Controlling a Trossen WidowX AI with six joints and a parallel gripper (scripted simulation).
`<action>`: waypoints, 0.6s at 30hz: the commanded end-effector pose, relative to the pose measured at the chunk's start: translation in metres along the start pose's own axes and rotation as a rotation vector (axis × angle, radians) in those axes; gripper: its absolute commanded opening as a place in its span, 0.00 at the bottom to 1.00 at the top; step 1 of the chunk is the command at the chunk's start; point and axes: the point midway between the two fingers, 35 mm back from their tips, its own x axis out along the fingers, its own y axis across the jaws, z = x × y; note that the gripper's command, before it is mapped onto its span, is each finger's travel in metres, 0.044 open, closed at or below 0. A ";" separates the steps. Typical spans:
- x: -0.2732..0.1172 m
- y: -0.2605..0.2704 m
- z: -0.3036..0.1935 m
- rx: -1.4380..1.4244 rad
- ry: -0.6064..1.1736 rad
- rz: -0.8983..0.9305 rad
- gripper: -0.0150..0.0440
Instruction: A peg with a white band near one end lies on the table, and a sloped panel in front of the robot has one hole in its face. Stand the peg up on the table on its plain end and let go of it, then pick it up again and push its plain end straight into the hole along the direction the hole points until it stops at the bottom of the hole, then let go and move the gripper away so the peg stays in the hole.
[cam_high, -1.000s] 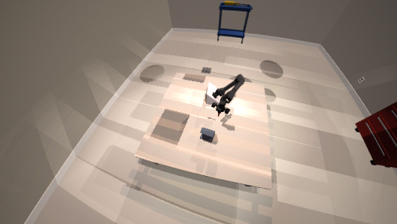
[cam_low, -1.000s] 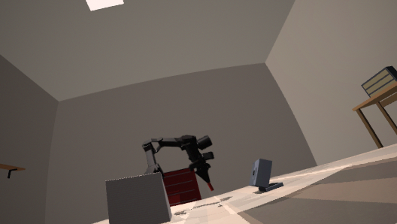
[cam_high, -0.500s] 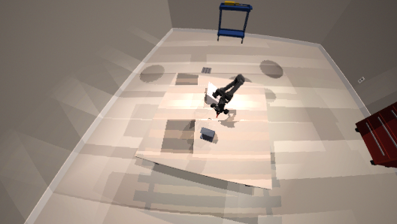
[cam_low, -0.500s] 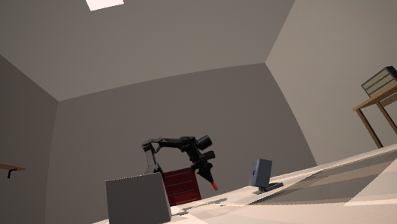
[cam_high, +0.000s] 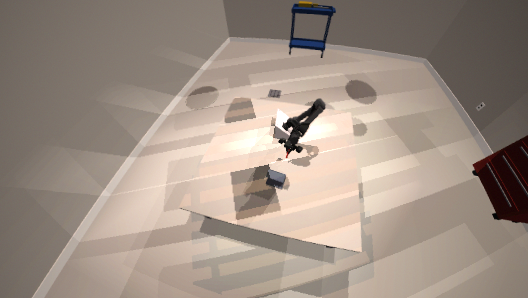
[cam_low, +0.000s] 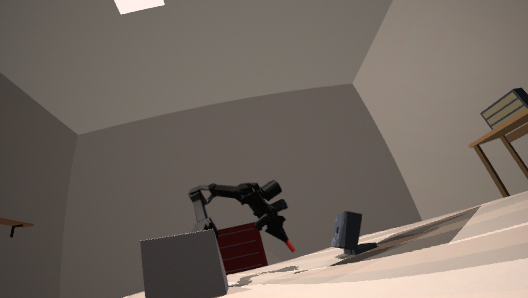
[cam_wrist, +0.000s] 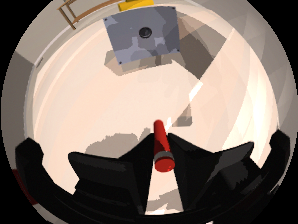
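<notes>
The red peg (cam_high: 287, 154) (cam_low: 291, 246) (cam_wrist: 159, 131) is held in my gripper (cam_low: 286, 239) (cam_wrist: 160, 136), which is shut on it above the table (cam_high: 325, 200). In the wrist view the peg's banded end is nearest the camera, with the band looking grey, and its plain end points away past the fingertips. In the exterior view the peg slants down and toward the panel. The blue-grey sloped panel (cam_high: 276, 178) (cam_low: 348, 229) (cam_wrist: 125, 40) stands ahead, apart from the peg. Its dark round hole (cam_wrist: 145, 32) faces my gripper.
A pale box (cam_high: 281, 124) (cam_low: 185, 265) stands beside the arm. The table's front edge lies beyond the panel in the top view. A blue cart (cam_high: 308, 45) and a red cabinet (cam_high: 505, 185) (cam_low: 242, 250) stand away from the table.
</notes>
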 end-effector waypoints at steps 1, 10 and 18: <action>0.003 -0.004 0.001 0.020 -0.022 0.000 0.25; 0.005 -0.006 0.008 0.044 -0.075 0.011 0.25; 0.007 -0.009 0.014 0.065 -0.122 0.023 0.25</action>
